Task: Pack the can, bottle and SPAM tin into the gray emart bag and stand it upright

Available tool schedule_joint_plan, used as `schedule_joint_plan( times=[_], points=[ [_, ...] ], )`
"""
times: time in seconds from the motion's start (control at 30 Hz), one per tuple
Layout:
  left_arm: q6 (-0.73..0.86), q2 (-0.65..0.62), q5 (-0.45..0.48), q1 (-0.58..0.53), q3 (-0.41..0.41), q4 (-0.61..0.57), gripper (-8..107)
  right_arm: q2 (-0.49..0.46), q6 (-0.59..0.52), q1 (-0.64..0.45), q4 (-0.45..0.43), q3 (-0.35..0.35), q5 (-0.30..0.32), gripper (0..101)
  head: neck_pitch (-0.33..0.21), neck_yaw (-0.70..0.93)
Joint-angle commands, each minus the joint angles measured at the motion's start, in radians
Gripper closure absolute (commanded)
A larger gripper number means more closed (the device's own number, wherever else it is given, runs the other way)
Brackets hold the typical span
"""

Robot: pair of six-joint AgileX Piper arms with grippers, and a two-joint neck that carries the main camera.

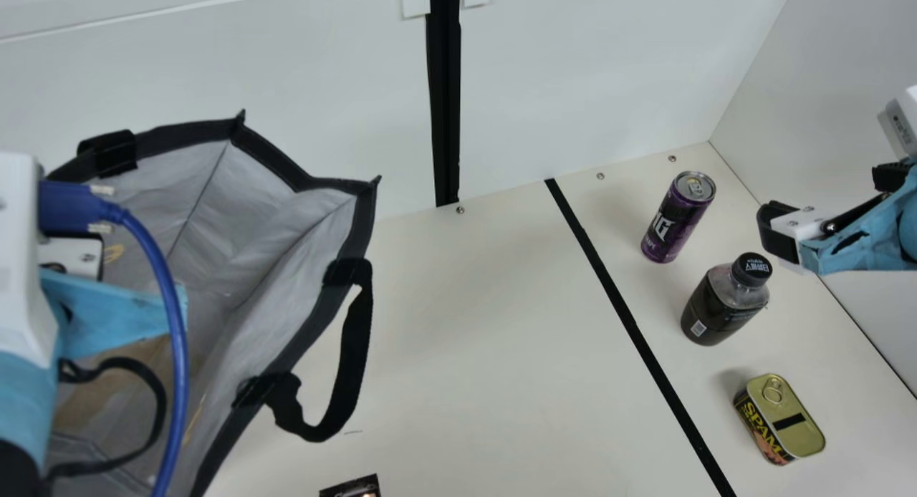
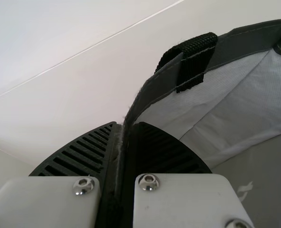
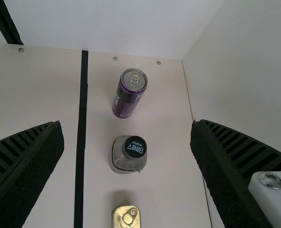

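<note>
Bag of gray cloth with black trim (image 1: 247, 196) open, all three goods outside it.
At the table's left, the left gripper (image 2: 127, 124) has its ribbed fingers clamped on the bag's rim; the pale lining is creased and a black strap handle (image 1: 354, 368) droops off the near side. Packing looks wholly ahead, then the final standing upright. Right of the black tape strip (image 1: 630, 321) are the slim purple metal can (image 1: 666, 228), upright, the dark plastic bottle with black cap (image 1: 720, 311), upright, and the gold-lidded SPAM tin (image 1: 795, 425). Over that side, the right gripper (image 3: 127, 123) has its fingers spread wide, nothing between them.
</note>
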Motion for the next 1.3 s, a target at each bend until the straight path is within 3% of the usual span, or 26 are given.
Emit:
schedule_joint_plan(
  times=[0.0, 0.23, 0.5, 0.93, 1.27],
  points=[
    [-0.036, -0.004, 0.0, -0.015, 0.063, 0.033, 107, 0.0, 0.0, 0.0, 0.0, 0.0, 0.0, 6, -0.023, -0.002],
    [-0.118, -0.005, 0.0, -0.063, 0.18, 0.011, 107, 0.0, 0.0, 0.0, 0.0, 0.0, 0.0, 6, -0.023, -0.002],
    [-0.189, 0.023, 0.0, -0.131, 0.233, -0.048, 107, 0.0, 0.0, 0.0, 0.001, 0.0, 0.0, 6, -0.023, -0.002],
    [-0.25, 0.077, 0.0, -0.229, 0.195, -0.177, 107, 0.0, 0.0, 0.0, 0.001, 0.0, -0.001, 6, -0.023, -0.002],
    [-0.253, 0.104, -0.037, -0.233, 0.152, -0.345, 107, 0.0, 0.0, 0.0, 0.001, 0.0, -0.001, 6, -0.023, -0.002]
  ],
)
